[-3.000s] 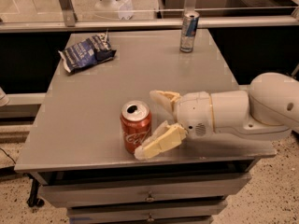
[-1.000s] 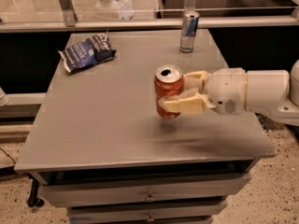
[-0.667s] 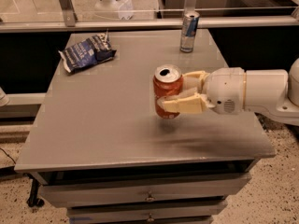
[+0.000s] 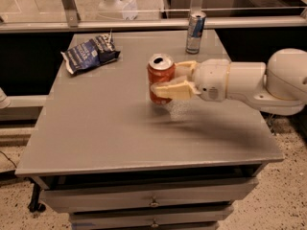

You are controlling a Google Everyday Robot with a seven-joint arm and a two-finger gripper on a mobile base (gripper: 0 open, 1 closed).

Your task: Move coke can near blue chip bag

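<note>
I see the gripper reaching in from the right, over the middle of the table. Its two cream fingers are closed on the coke can - one crosses the can's front low down, the other sits behind it on the right. The can stands upright in the grip; its base is clear of the tabletop. The blue chip bag lies well apart at the far left corner - a taller blue can stands at the back edge.
</note>
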